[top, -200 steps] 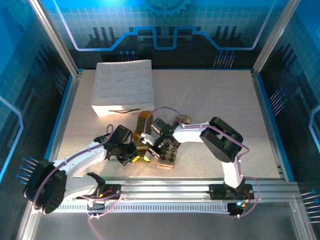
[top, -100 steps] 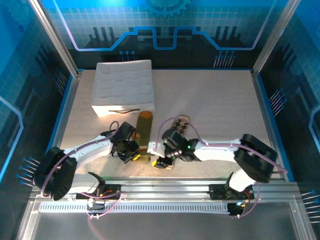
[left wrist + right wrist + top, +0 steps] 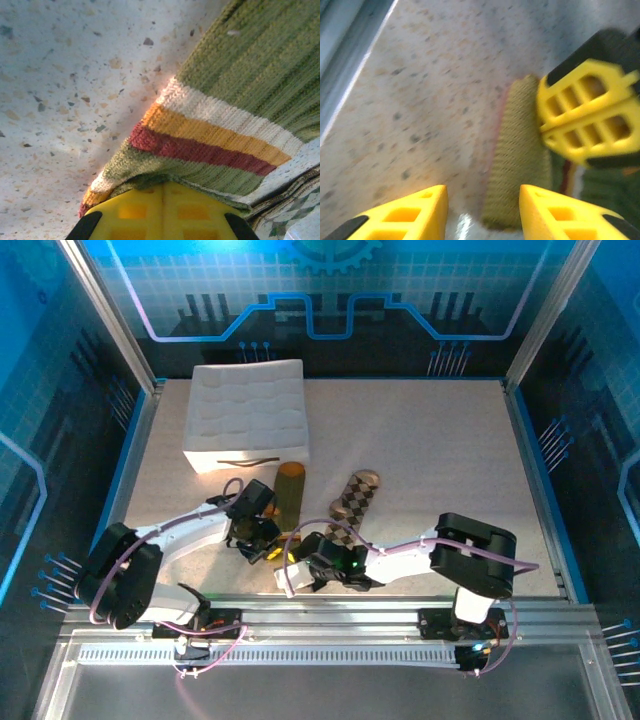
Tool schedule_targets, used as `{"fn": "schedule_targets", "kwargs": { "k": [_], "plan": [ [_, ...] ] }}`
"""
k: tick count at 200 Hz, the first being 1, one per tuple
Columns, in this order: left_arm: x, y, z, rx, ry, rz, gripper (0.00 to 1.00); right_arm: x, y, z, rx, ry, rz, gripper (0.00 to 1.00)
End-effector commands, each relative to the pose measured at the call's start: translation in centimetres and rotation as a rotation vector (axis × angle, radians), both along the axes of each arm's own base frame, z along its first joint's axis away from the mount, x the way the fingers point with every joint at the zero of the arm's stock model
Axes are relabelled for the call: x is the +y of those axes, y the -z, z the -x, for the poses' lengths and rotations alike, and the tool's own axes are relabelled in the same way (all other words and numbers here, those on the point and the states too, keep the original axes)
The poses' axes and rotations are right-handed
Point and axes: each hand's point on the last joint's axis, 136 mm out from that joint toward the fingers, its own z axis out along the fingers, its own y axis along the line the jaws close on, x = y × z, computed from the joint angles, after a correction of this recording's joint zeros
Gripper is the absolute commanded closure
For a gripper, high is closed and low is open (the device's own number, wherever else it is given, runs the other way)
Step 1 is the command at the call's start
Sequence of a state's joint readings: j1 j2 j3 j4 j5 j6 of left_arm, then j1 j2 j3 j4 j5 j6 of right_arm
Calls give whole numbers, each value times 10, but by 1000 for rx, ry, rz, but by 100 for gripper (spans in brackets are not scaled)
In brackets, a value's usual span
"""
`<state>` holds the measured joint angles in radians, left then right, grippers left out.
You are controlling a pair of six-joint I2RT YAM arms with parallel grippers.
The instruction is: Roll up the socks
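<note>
The olive green knit sock with orange stripes point(image 3: 291, 490) lay on the speckled table point(image 3: 440, 440), with the brown-beige argyle knit sock point(image 3: 357, 496) just at its 3 o'clock. The left gripper point(image 3: 262, 543) was clamped on the olive sock's striped 6 o'clock end, while the right gripper point(image 3: 482, 202), at 5 o'clock of it, gaped wide and held nothing

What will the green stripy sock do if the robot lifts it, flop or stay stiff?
Probably flop: the olive green sock is soft knit, and its edge folds at the left gripper. It likely weighs little, being thin and flat on the table. The ribbed knit looks grippy, so it probably won't slip.
</note>
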<state>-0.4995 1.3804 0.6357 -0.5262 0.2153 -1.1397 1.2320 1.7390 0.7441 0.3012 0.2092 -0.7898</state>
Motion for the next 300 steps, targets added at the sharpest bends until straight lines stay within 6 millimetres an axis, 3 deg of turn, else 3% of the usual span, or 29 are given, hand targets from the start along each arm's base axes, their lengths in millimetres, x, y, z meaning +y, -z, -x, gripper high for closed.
{"fn": "schedule_targets", "kwargs": {
  "k": [1,30,60,73,84,116,139,145,180,241,300],
  "plan": [
    [15,15,14,66,25,-74,99,12,7,-23,-113,48,20,62],
    [16,12,12,60,24,-66,99,9,20,-38,-88,136,50,73],
    [21,4,9,55,4,-64,98,4,29,-28,10,141,61,94],
    [25,-7,4,27,-23,-71,88,2,30,-17,94,131,58,100],
    [30,-17,0,3,-65,-77,74,2,30,-9,163,130,47,100],
    [46,-37,1,-18,-208,-65,58,2,32,3,350,164,32,100],
    [52,-39,12,17,-273,-56,56,-3,41,9,467,204,39,100],
    [52,-38,15,27,-290,-51,56,7,32,4,486,204,10,100],
    [47,-30,29,49,-406,41,53,13,24,2,679,248,-35,100],
    [30,-20,14,27,-511,162,42,19,26,2,864,303,-20,100],
    [25,0,17,61,-569,165,48,23,23,-3,963,343,-45,100]
  ]
}}
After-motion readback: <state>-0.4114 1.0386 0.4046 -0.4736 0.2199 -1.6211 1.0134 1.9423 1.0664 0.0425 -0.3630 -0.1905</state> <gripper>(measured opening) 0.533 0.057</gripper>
